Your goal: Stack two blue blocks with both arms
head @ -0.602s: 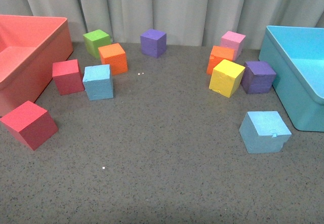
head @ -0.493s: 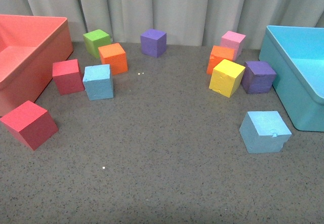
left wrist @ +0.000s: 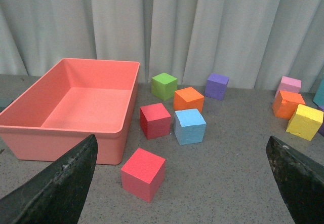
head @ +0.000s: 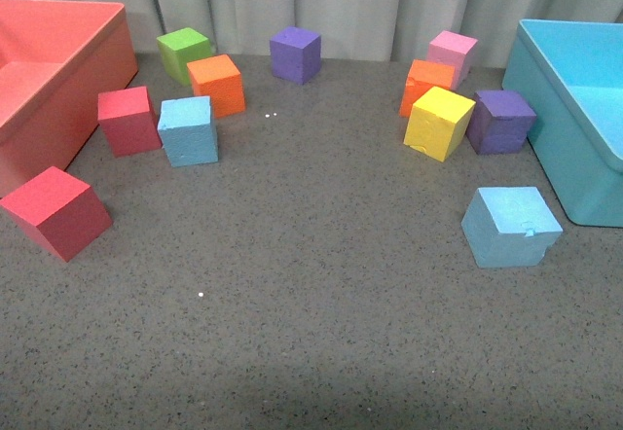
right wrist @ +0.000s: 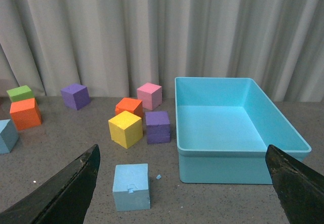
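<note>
Two blue blocks rest on the grey table, far apart. One blue block (head: 188, 130) stands at the left between a red cube (head: 128, 120) and an orange cube (head: 217, 85); it also shows in the left wrist view (left wrist: 190, 126). The other blue block (head: 510, 226), with a small notch on a face, lies at the right near the turquoise bin; the right wrist view shows it too (right wrist: 131, 186). My left gripper (left wrist: 180, 158) is open and short of its block. My right gripper (right wrist: 182, 168) is open with the notched block ahead of it. Neither arm shows in the front view.
A salmon bin (head: 58, 70) stands at the left and a turquoise bin (head: 569, 158) at the right. Another red cube (head: 56, 212) lies in front of the salmon bin. Green (head: 185, 54), purple (head: 295, 53), pink (head: 452, 55), yellow (head: 439, 123) and another purple cube (head: 500, 121) line the back by a curtain.
The whole scene sits slightly higher in the front view than before. The blocks keep their places relative to one another.
</note>
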Robot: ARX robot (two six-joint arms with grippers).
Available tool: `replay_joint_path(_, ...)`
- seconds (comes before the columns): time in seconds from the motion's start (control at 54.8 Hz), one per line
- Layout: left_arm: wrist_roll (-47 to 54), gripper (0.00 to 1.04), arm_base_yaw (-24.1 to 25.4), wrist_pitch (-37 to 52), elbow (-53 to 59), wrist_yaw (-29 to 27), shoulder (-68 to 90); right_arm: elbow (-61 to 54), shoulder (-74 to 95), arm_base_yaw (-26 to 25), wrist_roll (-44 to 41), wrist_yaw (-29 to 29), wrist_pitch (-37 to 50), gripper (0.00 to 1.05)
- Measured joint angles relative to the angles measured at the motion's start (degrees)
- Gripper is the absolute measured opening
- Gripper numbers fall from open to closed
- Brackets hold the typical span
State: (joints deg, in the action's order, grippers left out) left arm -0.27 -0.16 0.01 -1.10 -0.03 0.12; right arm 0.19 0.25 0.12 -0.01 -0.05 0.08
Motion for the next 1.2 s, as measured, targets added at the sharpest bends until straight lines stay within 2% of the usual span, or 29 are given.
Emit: replay_joint_path(1.204,0.00,0.98,0.00,0.00,0.00,0.00,0.00,0.00,0.00,0.00,0.00,0.00,0.00,0.95)
